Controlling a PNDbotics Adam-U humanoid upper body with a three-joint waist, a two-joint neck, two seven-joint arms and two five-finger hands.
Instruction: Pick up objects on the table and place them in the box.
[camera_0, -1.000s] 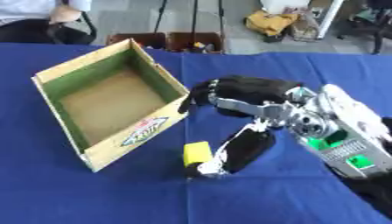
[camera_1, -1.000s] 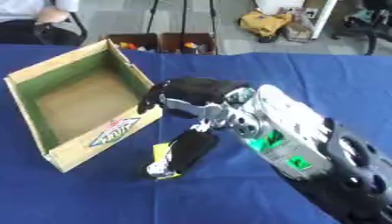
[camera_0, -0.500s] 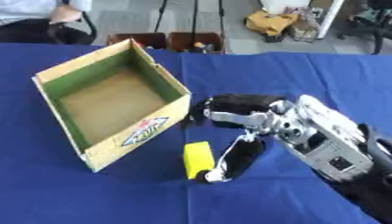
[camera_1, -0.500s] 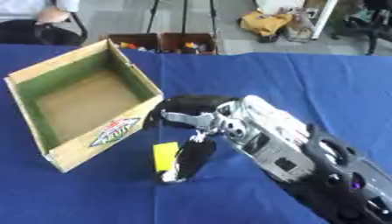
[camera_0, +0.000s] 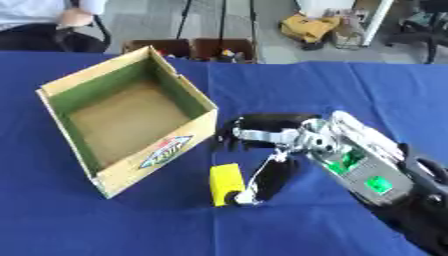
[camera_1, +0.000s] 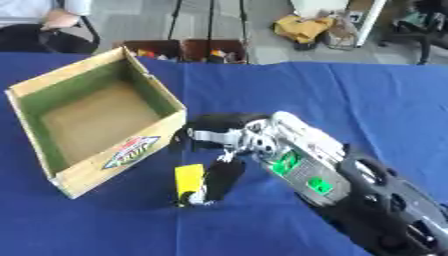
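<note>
Right hand at yellow block, box empty

Yellow block (camera_0: 225, 184) lies on the blue table (camera_0: 105, 225), just right of the box's near corner. Right hand (camera_0: 267, 150) is over it from the right: thumb tip touches the block's right side, fingers curl down just behind it, not closed round it. Box (camera_0: 118, 117) sits open to the left, nothing visible inside. Left hand out of view

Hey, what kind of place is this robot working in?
Probably a lab or workshop rather than a home. The blue-covered table holds only an open cardboard box and a yellow block by the right robot hand, and beyond its far edge are tripod legs and small bins on a bare floor.
</note>
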